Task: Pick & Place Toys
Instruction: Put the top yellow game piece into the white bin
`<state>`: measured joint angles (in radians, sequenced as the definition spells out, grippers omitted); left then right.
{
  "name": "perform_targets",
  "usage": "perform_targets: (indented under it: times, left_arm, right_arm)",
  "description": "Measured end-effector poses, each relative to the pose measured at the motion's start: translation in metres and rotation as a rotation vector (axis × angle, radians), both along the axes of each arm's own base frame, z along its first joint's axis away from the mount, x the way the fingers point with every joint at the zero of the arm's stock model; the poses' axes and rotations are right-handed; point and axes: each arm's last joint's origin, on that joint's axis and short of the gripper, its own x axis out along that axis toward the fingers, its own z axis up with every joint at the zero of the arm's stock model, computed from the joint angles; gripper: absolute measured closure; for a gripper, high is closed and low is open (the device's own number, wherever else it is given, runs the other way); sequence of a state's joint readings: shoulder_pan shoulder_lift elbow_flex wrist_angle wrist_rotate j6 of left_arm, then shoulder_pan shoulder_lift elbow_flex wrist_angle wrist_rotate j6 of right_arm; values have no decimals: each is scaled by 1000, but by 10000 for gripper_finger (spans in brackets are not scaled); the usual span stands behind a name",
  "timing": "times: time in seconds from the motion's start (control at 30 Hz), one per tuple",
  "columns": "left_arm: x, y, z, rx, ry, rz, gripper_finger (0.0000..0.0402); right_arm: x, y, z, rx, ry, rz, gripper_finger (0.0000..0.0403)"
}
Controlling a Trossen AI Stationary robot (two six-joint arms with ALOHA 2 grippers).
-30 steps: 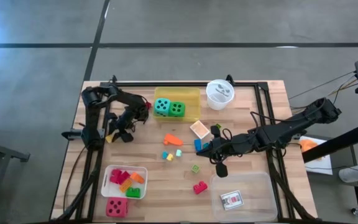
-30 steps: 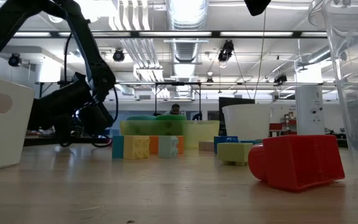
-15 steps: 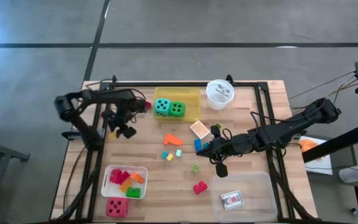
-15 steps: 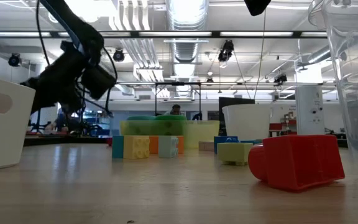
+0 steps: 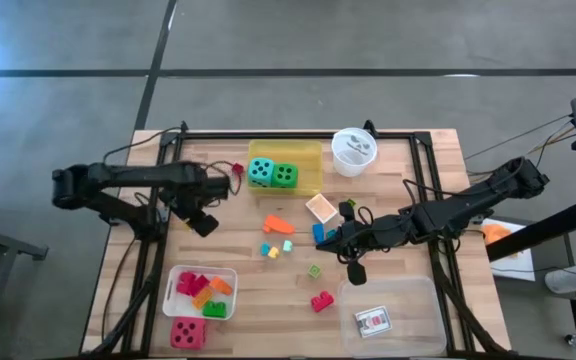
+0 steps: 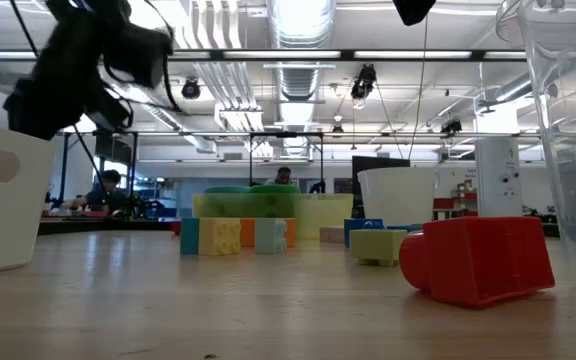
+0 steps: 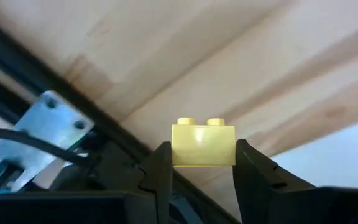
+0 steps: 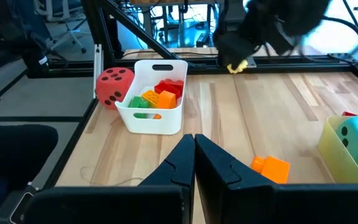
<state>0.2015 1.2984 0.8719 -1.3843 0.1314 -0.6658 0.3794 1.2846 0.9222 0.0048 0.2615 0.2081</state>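
One yellow block [image 7: 203,146] — clamped between left gripper [image 7: 202,163] fingers

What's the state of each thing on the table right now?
left gripper: jaws shut on the yellow block, lifted off the table
right gripper: jaws shut, empty, low over the table
white tray: holds red, orange and green blocks
yellow tray: holds teal and green dice
clear tray: holds one card
red die: on the table beside the white tray

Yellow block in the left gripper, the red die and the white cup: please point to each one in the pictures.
yellow block [image 7: 203,144]: left wrist view, middle of its front face, between the fingers.
red die [image 5: 187,333]: high view, centre of its top face.
white cup [image 5: 339,160]: high view, on its rim.
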Motion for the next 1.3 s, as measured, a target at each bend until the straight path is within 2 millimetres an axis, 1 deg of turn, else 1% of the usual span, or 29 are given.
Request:
perform_targets:
  times: [0.27,0.4,0.57,0.7,0.8,0.97,1.17,1.3]
  left_arm:
    - [3,-59,17,30,-253,-121,284]
    - [0,-87,19,26,-303,-166,284]
    - [-6,-115,32,43,-344,-190,284]
    - [-9,-131,48,73,-415,-203,284]
    - [-10,-143,54,90,-456,-236,284]
    - [-7,-172,50,84,-448,-364,284]
    - [-1,-205,41,100,-399,-464,284]
    - [5,-220,30,121,-360,-518,284]
  right_arm:
    - [0,0,0,0,0,0,394]
    - [0,0,0,0,0,-1,394]
    - [0,0,0,0,0,-1,394]
    - [0,0,0,0,0,0,394]
    - [0,0,0,0,0,0,394]
    - [0,0,0,0,0,-1,394]
    - [0,0,0,0,0,-1,394]
    - [0,0,0,0,0,0,394]
